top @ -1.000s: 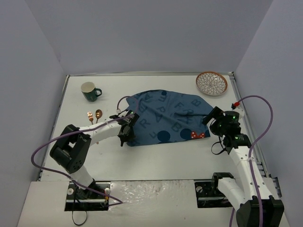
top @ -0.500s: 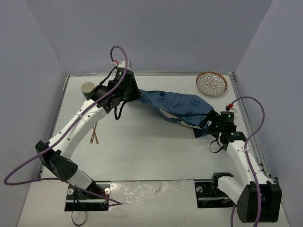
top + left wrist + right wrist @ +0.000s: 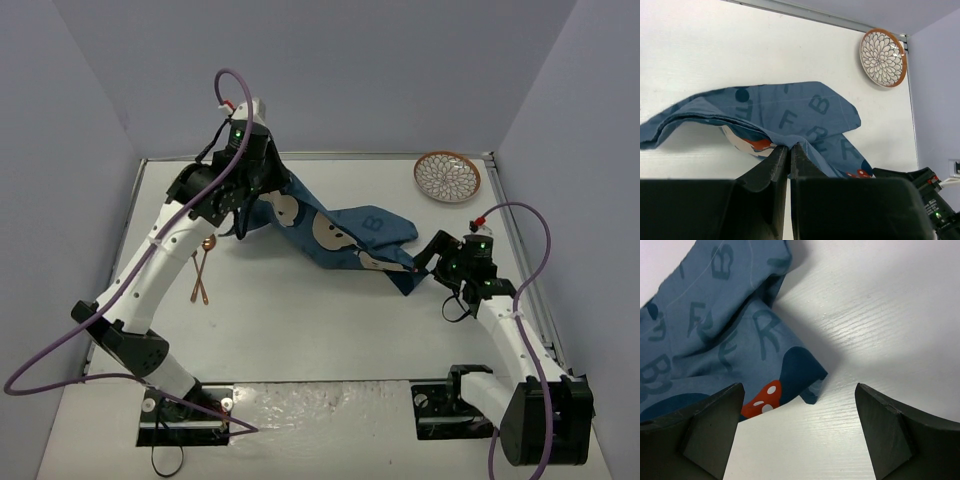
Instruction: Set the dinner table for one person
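Observation:
The white dinner table (image 3: pixel 300 335) holds a dark blue letter-print cloth mat (image 3: pixel 355 235). My left gripper (image 3: pixel 262 198) is raised at the back left and shut on the mat's edge, so the mat hangs stretched and folded, showing its pale underside. In the left wrist view the jaws (image 3: pixel 789 146) pinch the mat (image 3: pixel 790 110) above the table (image 3: pixel 715 50). My right gripper (image 3: pixel 432 254) is open and low beside the mat's right corner. In the right wrist view that corner (image 3: pixel 805 385), with a red dotted patch, lies on the table (image 3: pixel 880 315) between my open fingers (image 3: pixel 715 425).
A patterned plate (image 3: pixel 447 176) sits at the back right and also shows in the left wrist view (image 3: pixel 882 57). A copper fork and spoon lie at the left, under my left arm. The mug is hidden behind the left arm. Purple walls surround the table.
My left gripper has lifted the mat's left edge up and toward the back left, pulling the flat mat into a hanging fold. The right gripper shifted slightly left beside the mat's corner.

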{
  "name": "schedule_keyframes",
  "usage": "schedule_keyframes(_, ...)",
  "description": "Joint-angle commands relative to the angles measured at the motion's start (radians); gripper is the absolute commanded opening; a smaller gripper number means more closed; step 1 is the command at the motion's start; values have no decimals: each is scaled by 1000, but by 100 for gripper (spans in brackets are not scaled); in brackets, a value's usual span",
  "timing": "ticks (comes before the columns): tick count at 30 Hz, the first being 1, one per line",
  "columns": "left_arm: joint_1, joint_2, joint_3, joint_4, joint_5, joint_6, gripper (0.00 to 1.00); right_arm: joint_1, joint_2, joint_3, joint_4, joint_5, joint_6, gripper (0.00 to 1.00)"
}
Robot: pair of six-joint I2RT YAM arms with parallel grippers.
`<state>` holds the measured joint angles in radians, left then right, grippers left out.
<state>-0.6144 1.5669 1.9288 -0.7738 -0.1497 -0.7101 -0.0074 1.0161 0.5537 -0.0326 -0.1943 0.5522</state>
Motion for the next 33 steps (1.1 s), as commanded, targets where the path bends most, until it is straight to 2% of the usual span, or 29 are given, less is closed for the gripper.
schedule_keyframes(1,31,-11,81,18,-20,29,0,-17,-20,12,70,-44,34,89)
schedule_keyframes(5,44,8,143,-3,-24,47,0,-21,-12,20,95,-101,50,90)
schedule_keyframes(9,48,28,184,-25,-25,55,0,-21,-47,2,97,-122,-8,90)
schedule_keyframes(17,50,24,182,-22,-25,55,0,-12,-92,-143,211,-246,-43,80)
schedule_keyframes(22,50,31,185,-18,-27,54,0,4,-58,-212,327,-263,-24,80)
schedule_keyframes(26,51,39,198,-21,-21,51,0,72,-42,-269,439,-230,-10,79)
schedule_keyframes(33,53,33,197,-18,-16,51,0,115,94,-253,542,-163,-43,79)
